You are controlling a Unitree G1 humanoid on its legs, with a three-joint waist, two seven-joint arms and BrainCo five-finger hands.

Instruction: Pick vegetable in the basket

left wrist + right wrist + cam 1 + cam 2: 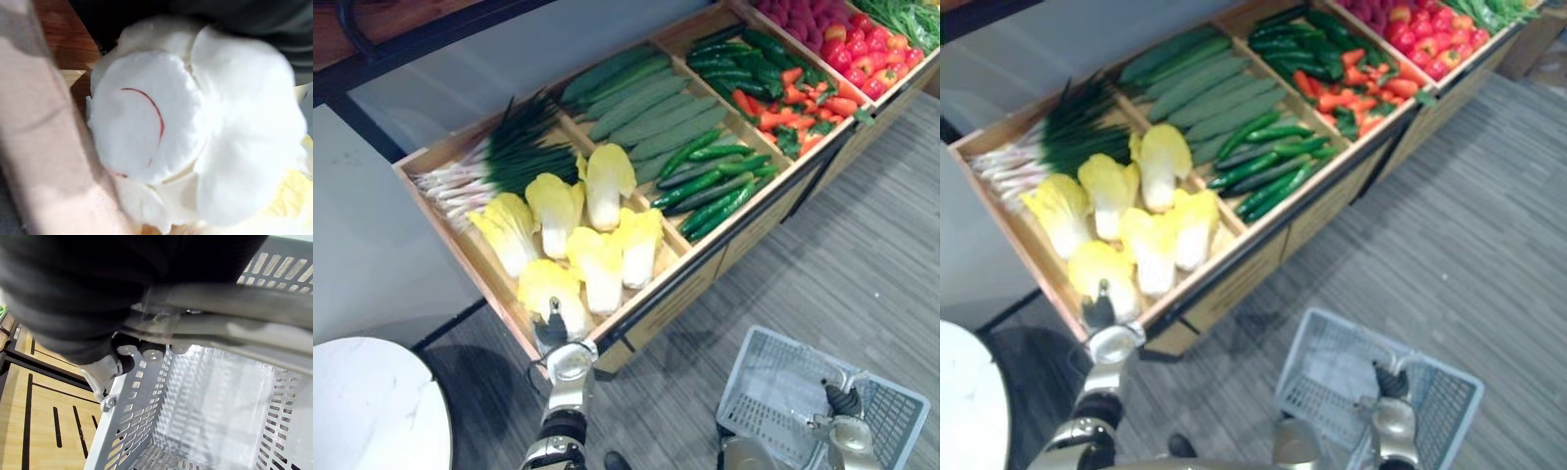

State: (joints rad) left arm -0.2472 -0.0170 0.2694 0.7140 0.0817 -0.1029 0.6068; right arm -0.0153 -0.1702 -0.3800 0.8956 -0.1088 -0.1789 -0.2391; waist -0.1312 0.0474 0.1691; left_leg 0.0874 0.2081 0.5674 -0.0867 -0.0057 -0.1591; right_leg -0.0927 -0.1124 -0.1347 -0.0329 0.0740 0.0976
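Left hand (pixel 551 331) is seen at the front rim of the wooden display crate (pixel 680 294), up against the nearest cabbage (pixel 551 286). Its fingers are hidden behind the head, so whether anything is gripped cannot be told. In the left wrist view that cabbage's white cut base is shown from very close (a thin red curved mark on it), with yellow leaf at one edge.

The nearest cabbage is lying in the crate's front-left compartment, touching the other cabbages (pixel 597 264), all yellow-leafed with white stems. Spring onions (pixel 480 166) are laid at the back of the same compartment. Long pale green gourds (pixel 646 108) and dark cucumbers (pixel 710 181) are laid in the next ones to the right, carrots (pixel 793 103) and red peppers (pixel 867 54) further along.

Right hand (pixel 843 401) is closed round the handle (pixel 230 328) of the white plastic basket (pixel 773 362), fingers (pixel 152 351) curled under the bar. The basket is held over the grey striped floor (pixel 862 255), in front of the crate and well apart from the cabbages. A round white table (pixel 372 411) is seen at lower left.
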